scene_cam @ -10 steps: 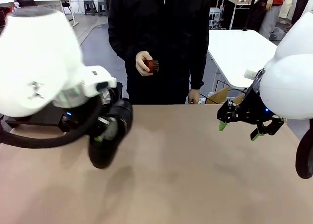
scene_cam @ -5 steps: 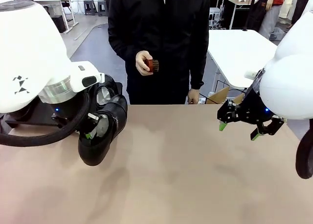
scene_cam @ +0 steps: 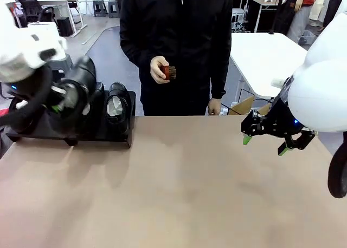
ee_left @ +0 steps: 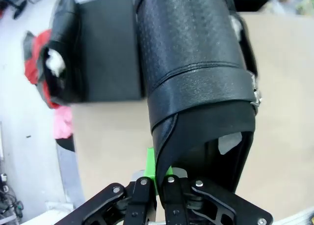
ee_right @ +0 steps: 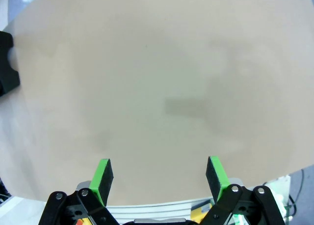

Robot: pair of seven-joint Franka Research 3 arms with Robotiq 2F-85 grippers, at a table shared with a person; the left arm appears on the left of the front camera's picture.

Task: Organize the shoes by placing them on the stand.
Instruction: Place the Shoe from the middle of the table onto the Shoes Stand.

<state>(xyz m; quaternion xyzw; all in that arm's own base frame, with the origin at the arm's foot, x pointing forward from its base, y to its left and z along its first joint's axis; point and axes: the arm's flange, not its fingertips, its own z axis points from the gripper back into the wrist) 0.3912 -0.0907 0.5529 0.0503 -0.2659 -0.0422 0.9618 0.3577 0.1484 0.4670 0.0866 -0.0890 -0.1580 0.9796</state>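
My left gripper (scene_cam: 58, 103) is shut on the heel rim of a black shoe (scene_cam: 76, 93) and holds it over the left part of the black stand (scene_cam: 103, 133). In the left wrist view that shoe (ee_left: 191, 72) runs away from my gripper (ee_left: 159, 175), with the stand (ee_left: 105, 53) beneath it. A second shoe (scene_cam: 116, 104) stuffed with white paper sits on the stand's right end. Another paper-stuffed shoe (ee_left: 61, 53) lies at the stand's far side in the wrist view. My right gripper (scene_cam: 263, 142) hovers open above the table's right side, and nothing is between its fingers (ee_right: 104, 178).
A person in black stands at the far edge holding a small reddish-brown brush (scene_cam: 168, 72). The tan tabletop (scene_cam: 190, 194) stretches bare between the stand and my right gripper (ee_right: 159, 178). A corner of the stand (ee_right: 7, 63) shows at the left of the right wrist view.
My left arm has carried the shoe from low over the table's left-middle up and leftward to above the stand. The right arm and the person's hand have stayed still.
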